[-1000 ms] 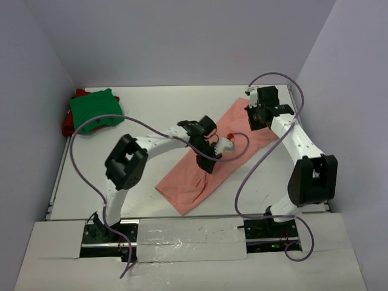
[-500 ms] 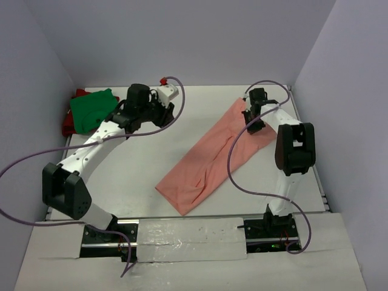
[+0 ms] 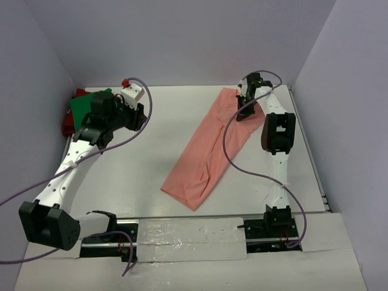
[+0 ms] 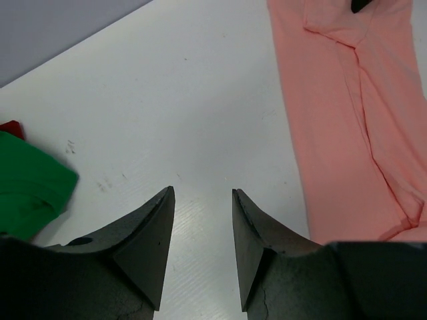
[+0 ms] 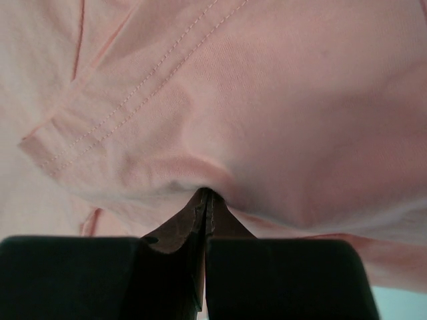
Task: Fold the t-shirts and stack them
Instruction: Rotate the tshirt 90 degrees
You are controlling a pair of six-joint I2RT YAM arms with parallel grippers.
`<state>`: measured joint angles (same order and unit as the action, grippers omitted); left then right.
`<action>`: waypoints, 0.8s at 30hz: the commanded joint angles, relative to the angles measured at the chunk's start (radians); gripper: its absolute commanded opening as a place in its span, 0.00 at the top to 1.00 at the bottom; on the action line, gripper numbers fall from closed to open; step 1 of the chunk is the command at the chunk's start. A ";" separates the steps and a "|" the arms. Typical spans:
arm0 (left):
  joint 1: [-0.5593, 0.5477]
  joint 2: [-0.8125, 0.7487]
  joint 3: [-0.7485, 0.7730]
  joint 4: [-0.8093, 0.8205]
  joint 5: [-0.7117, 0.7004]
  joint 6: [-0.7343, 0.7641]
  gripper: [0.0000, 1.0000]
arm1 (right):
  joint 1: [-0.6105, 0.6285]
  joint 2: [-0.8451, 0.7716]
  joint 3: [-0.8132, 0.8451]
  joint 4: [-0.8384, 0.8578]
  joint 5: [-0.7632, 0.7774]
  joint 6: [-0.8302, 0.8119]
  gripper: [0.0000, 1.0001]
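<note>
The salmon-pink t-shirt (image 3: 209, 151) lies as a long folded strip running from the back right toward the front middle; it also shows in the left wrist view (image 4: 347, 120). My right gripper (image 3: 242, 112) is at its far end, shut on a pinch of the pink cloth (image 5: 267, 100), fingertips together (image 5: 205, 193). The green t-shirt (image 3: 85, 106) lies on the red t-shirt (image 3: 68, 125) at the back left. My left gripper (image 3: 139, 116) is open and empty over bare table (image 4: 202, 191), just right of the green shirt (image 4: 27, 193).
Grey walls close in the table (image 3: 145, 176) at the back and both sides. A purple cable (image 3: 227, 145) from the right arm hangs across the pink shirt. The left arm stretches along the table's left side.
My left arm swung from the pink shirt's middle to the back left near the green shirt. My right gripper moved toward the back, pulling the pink shirt's far end with it.
</note>
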<state>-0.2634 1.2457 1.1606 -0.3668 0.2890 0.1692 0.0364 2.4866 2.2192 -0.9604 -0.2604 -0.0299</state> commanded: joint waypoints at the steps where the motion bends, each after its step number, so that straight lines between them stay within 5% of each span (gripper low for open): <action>1: 0.024 -0.069 -0.018 -0.011 0.035 -0.016 0.51 | 0.022 0.076 0.144 -0.150 -0.175 0.024 1.00; 4: 0.055 -0.075 -0.025 -0.018 0.062 -0.026 0.51 | 0.097 0.117 0.266 -0.183 -0.178 -0.036 1.00; 15: 0.072 -0.055 -0.012 -0.034 0.141 -0.046 0.51 | 0.398 0.094 0.290 -0.046 -0.269 -0.134 1.00; 24: 0.072 -0.077 -0.048 -0.015 0.176 -0.057 0.51 | 0.456 -0.112 0.064 0.133 -0.148 -0.153 1.00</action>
<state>-0.1959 1.1923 1.1164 -0.4004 0.4248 0.1318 0.5182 2.5397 2.3211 -0.9024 -0.4618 -0.1623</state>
